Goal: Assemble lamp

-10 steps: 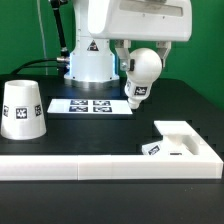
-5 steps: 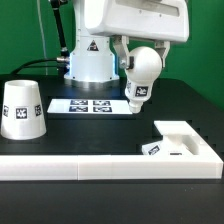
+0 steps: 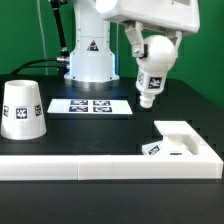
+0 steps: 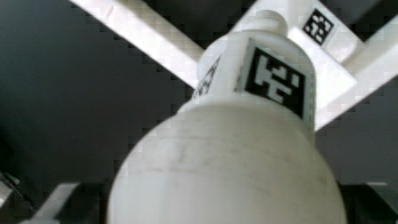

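Observation:
My gripper [image 3: 152, 45] is shut on the round white bulb [image 3: 152, 72] and holds it in the air with its tagged neck pointing down. In the wrist view the bulb [image 4: 240, 130] fills most of the picture between the jaws [image 4: 222, 205]. The flat square base [image 3: 172, 141] lies on the table at the exterior view's right, in the corner of the border rail, below and to the right of the bulb. Its tag shows beyond the bulb's neck in the wrist view [image 4: 322, 23]. The cone-shaped shade [image 3: 22, 108] stands at the exterior view's left, wide end down.
The marker board [image 3: 90, 105] lies flat in front of the white robot pedestal [image 3: 88, 55]. The long white border rail [image 3: 80, 167] runs along the front of the black table and turns back at the right end [image 3: 205, 145].
The arm has carried the bulb toward the exterior view's right and a little up. The bulb has turned so that its neck points more straight down. The shade and base have not moved.

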